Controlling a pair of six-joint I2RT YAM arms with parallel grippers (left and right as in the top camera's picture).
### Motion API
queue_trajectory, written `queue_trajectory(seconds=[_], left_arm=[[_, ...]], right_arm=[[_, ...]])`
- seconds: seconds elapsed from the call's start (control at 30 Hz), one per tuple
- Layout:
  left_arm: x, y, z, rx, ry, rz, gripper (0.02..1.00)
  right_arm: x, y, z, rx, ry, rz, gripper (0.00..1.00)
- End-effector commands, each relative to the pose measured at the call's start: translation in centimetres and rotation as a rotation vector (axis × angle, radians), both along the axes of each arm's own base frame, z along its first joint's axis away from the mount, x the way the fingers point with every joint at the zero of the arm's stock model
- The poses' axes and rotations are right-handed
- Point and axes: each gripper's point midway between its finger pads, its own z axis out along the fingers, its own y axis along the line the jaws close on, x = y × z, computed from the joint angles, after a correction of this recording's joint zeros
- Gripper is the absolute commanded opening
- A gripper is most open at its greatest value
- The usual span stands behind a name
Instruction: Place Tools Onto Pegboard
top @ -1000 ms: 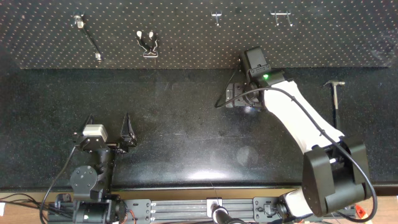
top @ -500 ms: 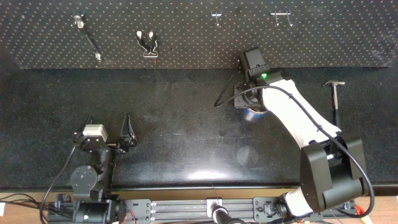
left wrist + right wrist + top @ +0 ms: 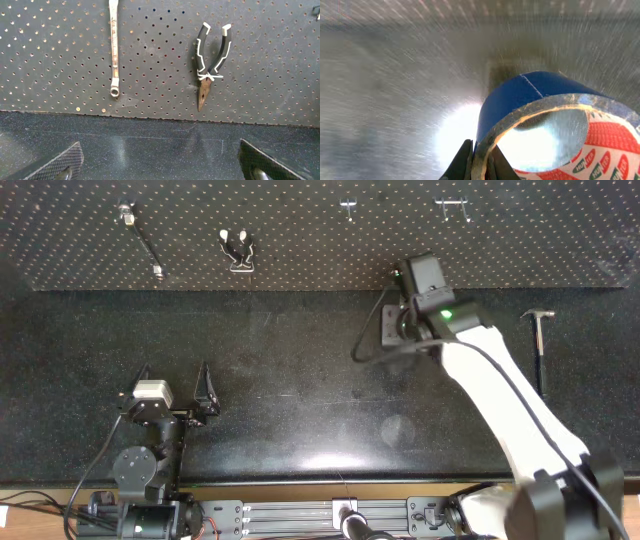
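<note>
A black worktop [image 3: 280, 370] runs up to a pegboard [image 3: 300, 250]. Nearest, the left gripper [image 3: 175, 385] sits spread wide, holding nothing. Farther up, the right gripper [image 3: 479, 162] pinches the wall of a blue tape roll [image 3: 540, 100] close before the board, with a hammer [image 3: 540, 340] lying to its right. A wrench [image 3: 145, 245] and pliers [image 3: 237, 250] hang on the board.

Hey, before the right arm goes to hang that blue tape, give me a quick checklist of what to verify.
1. Grip: right tool pinches the tape roll by its wall: ok.
2. Free hook on the pegboard: ok.
3. Roll's hole lined up with that hook: cannot tell.
4. The left tool open and well away: ok.
5. The hammer lying clear of the likely path: ok.
</note>
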Motion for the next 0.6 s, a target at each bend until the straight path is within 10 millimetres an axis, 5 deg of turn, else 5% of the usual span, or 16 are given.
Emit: queue_trajectory(seconds=[0.03,0.13,0.23,0.37,0.6], left_arm=[[0.0,-0.2,-0.1,0.005,0.001,-0.008,0.996],[0.0,-0.2,-0.1,0.005,0.001,-0.008,0.996],[0.0,-0.2,-0.1,0.005,0.001,-0.008,0.996],[0.0,-0.2,-0.1,0.005,0.001,-0.008,0.996],[0.0,-0.2,-0.1,0.005,0.001,-0.008,0.996]], right_arm=[[1.4,2.1,9.9,0.053,-0.375,0.117,0.075],[1.7,5.2,17.2,0.064,-0.686,0.266,0.075],[1.6,7.4,20.8,0.046,-0.860,0.362,0.075],[2.3,8.6,20.2,0.025,-0.874,0.405,0.075],[6.0,9.8,14.5,-0.057,-0.784,0.400,0.075]])
